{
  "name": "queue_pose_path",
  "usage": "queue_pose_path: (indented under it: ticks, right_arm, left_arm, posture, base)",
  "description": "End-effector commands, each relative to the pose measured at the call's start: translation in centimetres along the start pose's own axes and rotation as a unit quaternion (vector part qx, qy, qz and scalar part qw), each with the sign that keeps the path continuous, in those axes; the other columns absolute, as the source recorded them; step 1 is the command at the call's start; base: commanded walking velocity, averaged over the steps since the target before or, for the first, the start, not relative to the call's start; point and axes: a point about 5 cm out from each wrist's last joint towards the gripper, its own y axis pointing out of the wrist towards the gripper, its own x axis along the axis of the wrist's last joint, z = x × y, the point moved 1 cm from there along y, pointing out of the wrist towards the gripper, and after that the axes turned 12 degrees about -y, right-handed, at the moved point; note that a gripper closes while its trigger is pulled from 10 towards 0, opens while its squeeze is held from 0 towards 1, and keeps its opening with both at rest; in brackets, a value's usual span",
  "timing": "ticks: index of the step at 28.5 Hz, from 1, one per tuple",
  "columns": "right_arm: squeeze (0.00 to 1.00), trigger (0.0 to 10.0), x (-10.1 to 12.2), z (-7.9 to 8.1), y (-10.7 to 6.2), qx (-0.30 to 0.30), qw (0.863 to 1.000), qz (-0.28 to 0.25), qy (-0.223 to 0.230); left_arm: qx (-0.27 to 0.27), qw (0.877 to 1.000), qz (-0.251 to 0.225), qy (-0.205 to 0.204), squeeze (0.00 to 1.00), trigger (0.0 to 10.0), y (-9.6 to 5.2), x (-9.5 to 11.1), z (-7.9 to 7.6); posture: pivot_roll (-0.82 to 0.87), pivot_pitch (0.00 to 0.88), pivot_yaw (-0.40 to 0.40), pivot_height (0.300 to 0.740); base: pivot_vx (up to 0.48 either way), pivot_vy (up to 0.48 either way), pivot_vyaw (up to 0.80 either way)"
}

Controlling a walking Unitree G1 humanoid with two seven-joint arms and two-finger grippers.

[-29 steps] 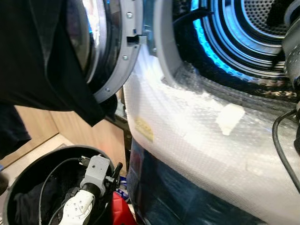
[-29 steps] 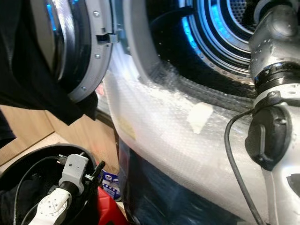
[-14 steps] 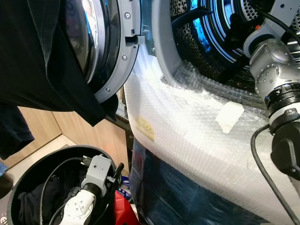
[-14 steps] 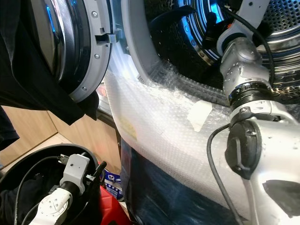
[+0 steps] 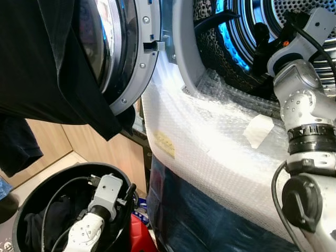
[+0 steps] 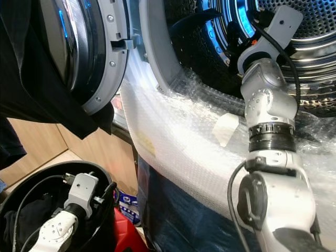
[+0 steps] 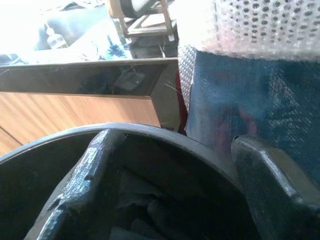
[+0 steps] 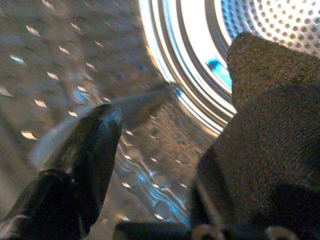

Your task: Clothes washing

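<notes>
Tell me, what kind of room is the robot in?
Probably a laundry corner in a home. A front-loading washing machine wrapped in bubble wrap stands with its door open, and a round black basket of dark clothes sits on the floor beside wooden panels.

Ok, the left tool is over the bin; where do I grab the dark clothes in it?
Take the crumpled fold of the dark clothes nearest the middle of the black bin, coming straight down from above. The bin's wall closes off every side, and the left tool already sits open over the rim, so a raised wrinkle seems the easiest pinch.
</notes>
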Motion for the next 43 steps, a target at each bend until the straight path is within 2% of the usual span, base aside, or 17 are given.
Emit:
queue_pose_path:
  ticks: [1, 2, 4, 8, 11, 13, 20, 22, 26, 27, 29, 31, 34, 35, 36, 39, 43]
  right_arm:
    - [0.0, 10.0, 1.4, 1.3, -0.9, 0.048, 0.998, -0.028, -0.004]
    - [0.0, 10.0, 1.5, 1.4, -1.3, 0.048, 0.998, -0.027, -0.003]
    - [0.0, 10.0, 1.7, -0.3, -2.1, -0.008, 1.0, -0.026, 0.011]
    - [0.0, 10.0, 2.2, -0.4, -3.2, 0.013, 0.999, -0.021, 0.047]
    - [0.0, 10.0, 2.4, 0.0, -4.0, 0.036, 0.999, -0.023, 0.011]
    - [0.0, 10.0, 1.7, 0.0, -4.6, 0.049, 0.998, -0.007, -0.048]
    - [0.0, 10.0, 2.5, -1.8, -5.0, 0.009, 0.997, 0.001, -0.07]
    - [0.0, 10.0, 1.7, -1.5, -4.5, 0.01, 0.995, 0.02, -0.097]
    - [0.0, 10.0, 1.8, -0.4, -4.5, 0.037, 0.995, 0.012, -0.094]
    - [0.0, 10.0, 2.0, -0.6, -3.8, 0.02, 0.997, 0.008, -0.076]
    - [0.0, 10.0, 1.7, -2.0, -2.8, -0.06, 0.994, 0.016, -0.085]
    - [0.0, 10.0, 0.9, -2.4, -2.1, -0.079, 0.992, 0.035, -0.095]
    - [0.0, 10.0, 0.1, -0.9, -0.7, -0.03, 0.998, 0.056, -0.016]
    - [0.0, 10.0, 0.1, -0.6, -0.3, -0.03, 0.998, 0.056, 0.005]
    - [0.0, 10.0, 0.1, -1.0, 0.2, -0.066, 0.996, 0.063, 0.017]
    - [0.0, 10.0, 0.8, -1.3, 1.5, -0.125, 0.989, 0.074, 0.031]
    - [0.0, 10.0, 1.7, 0.5, 2.2, -0.085, 0.993, 0.065, 0.048]
  left_arm:
    - [0.008, 1.0, 0.0, 0.0, 0.0, 10.0, 0.1, 0.1, 0.2]
    - [0.01, 1.0, 0.0, 0.0, 0.0, 10.0, 0.2, 0.1, 0.2]
    - [0.01, 1.0, -0.001, -0.001, 0.0, 10.0, 0.4, 0.2, 0.2]
    - [0.005, 1.0, -0.001, 0.002, 0.0, 10.0, 0.5, 0.4, 0.2]
    - [0.004, 1.0, 0.0, 0.003, 0.0, 10.0, 0.4, 0.3, 0.2]
    - [0.002, 1.0, 0.002, 0.0, 0.0, 10.0, 0.4, 0.3, 0.1]
    - [0.001, 1.0, 0.006, -0.002, 0.0, 10.0, 0.4, 0.2, 0.0]
    - [-0.001, 1.0, 0.007, -0.003, 0.0, 10.0, 0.5, 0.2, -0.1]
    - [-0.005, 1.0, 0.007, -0.003, 0.0, 10.0, 0.6, 0.2, -0.3]
    - [-0.007, 1.0, 0.007, -0.004, 0.0, 10.0, 0.7, 0.3, -0.2]
    - [-0.008, 1.0, 0.008, -0.004, 0.0, 10.0, 0.7, 0.4, -0.1]
    - [-0.011, 1.0, 0.009, -0.002, 0.0, 10.0, 0.8, 0.4, -0.2]
    - [-0.007, 1.0, 0.008, 0.002, 0.0, 10.0, 0.8, 0.5, 0.1]
    - [-0.005, 1.0, 0.008, 0.002, 0.0, 10.0, 0.9, 0.6, 0.2]
    - [-0.002, 1.0, 0.01, 0.003, 0.0, 10.0, 0.8, 0.5, 0.3]
    - [-0.001, 1.0, 0.013, 0.005, 0.0, 10.0, 0.8, 0.5, 0.4]
    - [0.009, 1.0, 0.019, 0.005, 0.0, 10.0, 0.4, 0.3, 0.7]
  posture:
    - [0.2, 0.0, 0.025, 0.74]
    - [0.2, 0.0, 0.025, 0.74]
    - [0.2, 0.0, 0.026, 0.74]
    - [0.19, 0.0, 0.034, 0.74]
    - [0.18, 0.0, 0.032, 0.74]
    - [0.18, 0.0, 0.033, 0.74]
    - [0.18, 0.0, 0.032, 0.74]
    - [0.17, 0.0, 0.033, 0.74]
    - [0.19, 0.0, 0.024, 0.74]
    - [0.18, 0.0, 0.029, 0.74]
    - [0.18, 0.0, 0.031, 0.74]
    - [0.2, 0.0, 0.024, 0.74]
    - [0.19, 0.0, 0.027, 0.74]
    - [0.19, 0.0, 0.027, 0.74]
    - [0.19, 0.0, 0.029, 0.74]
    - [0.21, 0.0, 0.022, 0.74]
    - [0.22, 0.0, 0.016, 0.74]
  base:
    - [0.0, 0.0, 0.0]
    - [0.0, 0.0, 0.0]
    - [0.0, 0.0, 0.0]
    - [0.0, 0.0, 0.0]
    - [0.0, 0.0, 0.0]
    - [0.0, 0.0, 0.0]
    - [0.0, 0.0, 0.0]
    - [0.0, 0.0, 0.0]
    - [0.0, 0.0, 0.0]
    - [0.0, 0.0, 0.0]
    - [0.0, 0.0, 0.0]
    - [0.0, 0.0, 0.0]
    - [0.0, 0.0, 0.0]
    - [0.0, 0.0, 0.0]
    - [0.0, 0.0, 0.0]
    - [0.0, 0.0, 0.0]
    - [0.0, 0.0, 0.0]
